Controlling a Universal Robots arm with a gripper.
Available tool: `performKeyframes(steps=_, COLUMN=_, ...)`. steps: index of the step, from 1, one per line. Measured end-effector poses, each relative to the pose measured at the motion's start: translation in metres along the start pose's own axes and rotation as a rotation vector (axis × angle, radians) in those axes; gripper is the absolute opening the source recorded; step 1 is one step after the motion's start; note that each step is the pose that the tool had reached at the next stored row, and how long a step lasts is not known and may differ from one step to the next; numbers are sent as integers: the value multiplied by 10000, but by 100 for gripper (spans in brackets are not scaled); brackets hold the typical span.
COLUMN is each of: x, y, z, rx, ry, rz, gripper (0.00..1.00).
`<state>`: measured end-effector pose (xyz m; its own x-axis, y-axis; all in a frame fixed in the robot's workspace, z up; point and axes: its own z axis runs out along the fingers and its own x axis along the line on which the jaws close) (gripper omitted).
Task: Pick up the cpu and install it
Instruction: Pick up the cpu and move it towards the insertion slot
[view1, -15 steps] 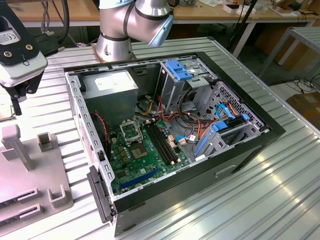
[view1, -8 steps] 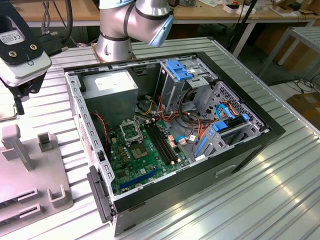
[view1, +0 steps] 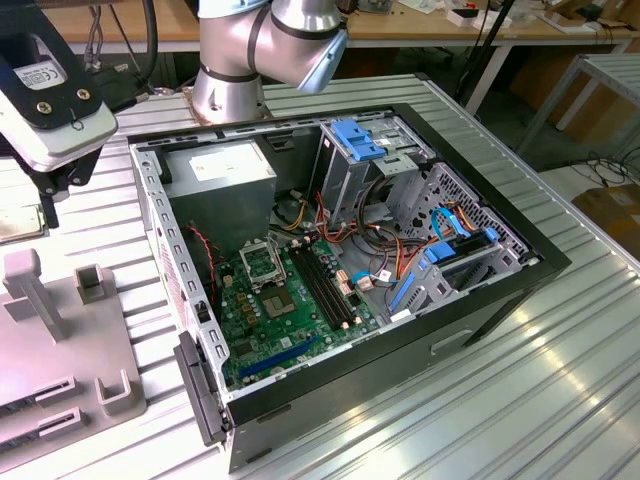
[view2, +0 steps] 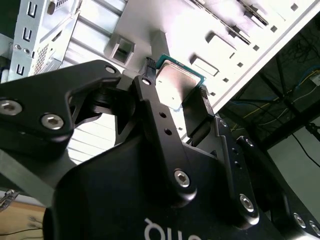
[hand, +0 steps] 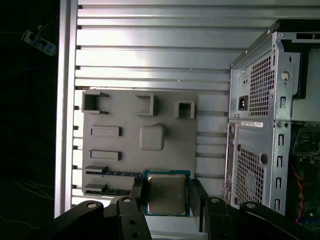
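Outside the computer case (view1: 400, 370), just off its rear panel, that's where the action is. The claw (hand: 167, 190) hangs over the grey fixture plate (hand: 125, 120), which lies on the ribbed metal bench (hand: 150, 60) right beside the case. And it has the cpu (hand: 166, 194) pinched between its two black fingers (hand: 137, 194), one pressed to each of two opposite edges. Take a look at that cpu in both wrist views: small, flat and square, with a silvery-grey metal lid, softly rounded corners and a dull warm sheen. A thin blue-green rim runs all the way round it, and the whole piece is far smaller than the claw that carries it. It sits level between the fingertips, lid facing the cameras, and it looks lifted clear of the plate rather than resting on it. Over in the exterior view, the claw is out on the exterior view's left of the case, above the plate's raised posts and slots. Inside the case lies the green board (view1: 250, 315) with the silver-framed socket (view1: 262, 262), well apart from the cpu. Beyond the case's far wall stands the silver arm (view1: 240, 50).
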<state>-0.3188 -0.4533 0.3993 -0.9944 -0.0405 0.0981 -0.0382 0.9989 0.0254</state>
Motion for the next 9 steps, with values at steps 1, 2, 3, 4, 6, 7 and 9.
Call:
performKeyframes(steps=1, x=-7, y=0, z=0, rx=0, ry=0, rz=0, gripper=47)
performKeyframes(steps=2, x=-18, y=-1, z=-1, rx=0, ry=0, rz=0, gripper=47)
performKeyframes(steps=3, x=-34, y=-1, z=-1, rx=-1, ry=-1, rz=0, gripper=47)
performKeyframes(steps=4, x=-52, y=-2, z=-3, rx=0, ry=0, rz=0, gripper=47)
performKeyframes(steps=6, x=-82, y=-3, z=-5, rx=1, ry=1, rz=0, gripper=47)
performKeyframes(steps=7, x=-100, y=-4, z=-7, rx=0, ry=0, rz=1, gripper=47)
performKeyframes(steps=9, x=-122, y=-5, z=-9, rx=0, ry=1, rz=1, gripper=47)
